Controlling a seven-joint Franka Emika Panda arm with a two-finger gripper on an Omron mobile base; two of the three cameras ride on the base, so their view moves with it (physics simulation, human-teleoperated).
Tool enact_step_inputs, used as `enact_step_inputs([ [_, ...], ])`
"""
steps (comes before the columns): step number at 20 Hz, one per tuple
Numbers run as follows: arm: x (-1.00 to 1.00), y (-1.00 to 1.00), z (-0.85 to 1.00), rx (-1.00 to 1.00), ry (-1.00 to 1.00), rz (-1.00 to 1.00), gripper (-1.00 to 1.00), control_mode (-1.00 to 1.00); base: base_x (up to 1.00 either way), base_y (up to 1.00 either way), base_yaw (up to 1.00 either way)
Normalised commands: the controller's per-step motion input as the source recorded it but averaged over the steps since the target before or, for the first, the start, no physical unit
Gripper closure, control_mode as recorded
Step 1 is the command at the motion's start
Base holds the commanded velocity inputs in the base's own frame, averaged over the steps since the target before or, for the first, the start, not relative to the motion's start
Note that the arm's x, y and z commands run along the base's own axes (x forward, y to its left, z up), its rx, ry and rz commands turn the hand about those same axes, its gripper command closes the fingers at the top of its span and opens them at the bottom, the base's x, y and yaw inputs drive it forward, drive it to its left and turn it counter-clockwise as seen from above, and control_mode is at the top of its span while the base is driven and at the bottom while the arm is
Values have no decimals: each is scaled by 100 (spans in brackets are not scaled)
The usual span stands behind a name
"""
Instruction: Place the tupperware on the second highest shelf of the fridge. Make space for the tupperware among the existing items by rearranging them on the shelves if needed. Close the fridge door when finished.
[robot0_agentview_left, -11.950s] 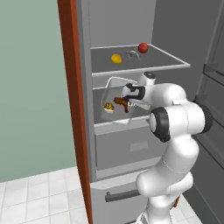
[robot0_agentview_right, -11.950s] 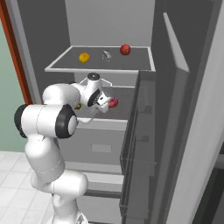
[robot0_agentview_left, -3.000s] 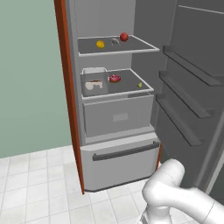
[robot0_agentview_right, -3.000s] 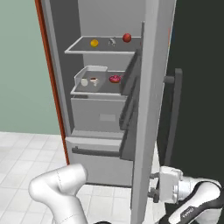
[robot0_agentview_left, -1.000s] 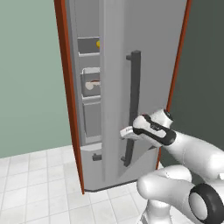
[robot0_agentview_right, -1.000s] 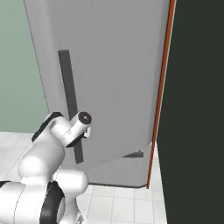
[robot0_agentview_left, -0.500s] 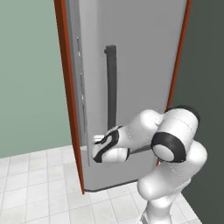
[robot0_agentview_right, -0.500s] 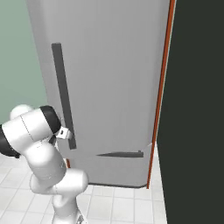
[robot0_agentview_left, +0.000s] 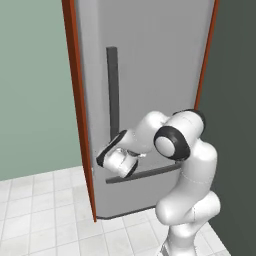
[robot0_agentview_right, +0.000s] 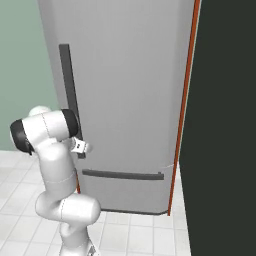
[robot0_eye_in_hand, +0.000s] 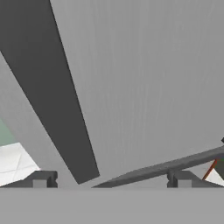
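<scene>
Fridge inspection from my remote station: the cabinet is a tall, flat-faced grey box with a smooth matte finish and red-brown trim running down its side edges. I see the fridge door as a plain grey panel lying flush, or very nearly flush, across the front; from the left base view I cannot tell whether a thin gap is left along the trim edge. A long dark bar handle stands upright on the door, square in section with a blunt lower end. Below the door, the bottom drawer carries a dark horizontal bar handle.

I find the hand low against the door face, just beside the lower end of the upright handle and just above the drawer bar. Its two dark fingertips stand wide apart with nothing between them, so I record the hand as open and empty. In the hand view the door surface looks faintly brushed.

Room for moving: pale square-tiled floor lies open to the left of the cabinet before a plain green wall. A dark flat panel closes off the right side, hard against the trim.
</scene>
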Motion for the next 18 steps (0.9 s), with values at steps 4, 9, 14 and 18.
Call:
enact_step_inputs([
  [4,100,23,100,-6,16,0,-100,-100,0,0,0],
  [9,100,17,68,0,21,0,-100,-100,0,0,0],
  [14,100,22,37,0,30,0,-100,-100,0,0,0],
  [18,100,35,38,-1,26,0,-100,-100,0,0,0],
])
